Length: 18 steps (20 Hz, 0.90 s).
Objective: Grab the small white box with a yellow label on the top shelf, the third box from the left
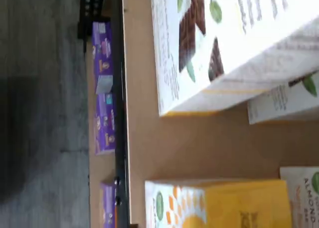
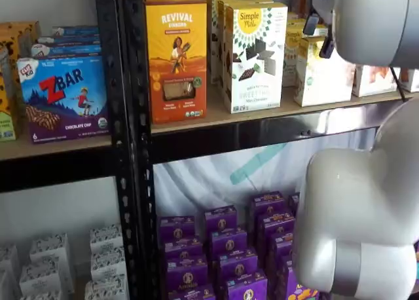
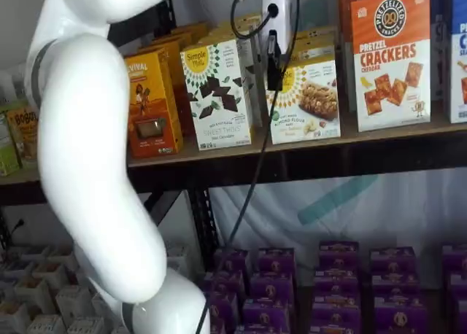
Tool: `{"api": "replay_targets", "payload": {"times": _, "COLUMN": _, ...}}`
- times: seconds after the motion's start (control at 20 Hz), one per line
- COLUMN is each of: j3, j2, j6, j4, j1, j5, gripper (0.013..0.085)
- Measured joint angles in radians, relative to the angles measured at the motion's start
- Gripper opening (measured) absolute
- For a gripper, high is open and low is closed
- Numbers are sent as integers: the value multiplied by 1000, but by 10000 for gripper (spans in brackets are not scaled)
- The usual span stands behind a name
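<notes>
End effector (image 3: 273,64): white body and black fingers hang from above in a shelf view, directly in front of the small white box (image 3: 305,101), a black cable looping beside them. Fingers are seen as two separate dark tips, spread apart; nothing shows between them.

Small white box: one carton with a yellow upper band and a snack picture on its front, standing upright on the top shelf (image 3: 306,162), just right of the Simple Mills box (image 3: 219,93) and left of the pretzel crackers box (image 3: 390,57). In both shelf views it is shorter than its neighbours; more cartons stand behind it, their number unclear. In the wrist view its yellow top (image 1: 234,203) lies apart from the white chocolate-print box (image 1: 224,44), bare tan board between them.

Front row of the top shelf, counted in a shelf view: one orange Revival box (image 2: 175,57), one Simple Mills box, one small white box, one pretzel crackers box, and a blue carton at the right edge.

Left bay: one blue ZBar box (image 2: 62,97) at the front.

Lower level: many purple boxes (image 2: 222,247) in rows, count unclear, and pale patterned cartons (image 2: 59,261) to the left.

White arm (image 3: 87,166): fills the near left of a shelf view.
</notes>
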Motion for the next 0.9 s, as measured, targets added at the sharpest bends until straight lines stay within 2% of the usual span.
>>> {"api": "replay_targets", "payload": {"times": 0.2, "j3": -46, "j2": 53, "j6": 5, "j4": -46, "j1": 12, "j5": 34, "gripper": 850}}
{"api": "replay_targets", "payload": {"times": 0.55, "j3": -137, "j2": 116, "j6": 26, "j4": -105, "j1": 32, "j5": 142, "gripper": 850}}
{"api": "replay_targets", "payload": {"times": 0.9, "j3": -129, "j2": 104, "j6": 32, "j4": -141, "j1": 44, "j5": 145, "gripper": 850}}
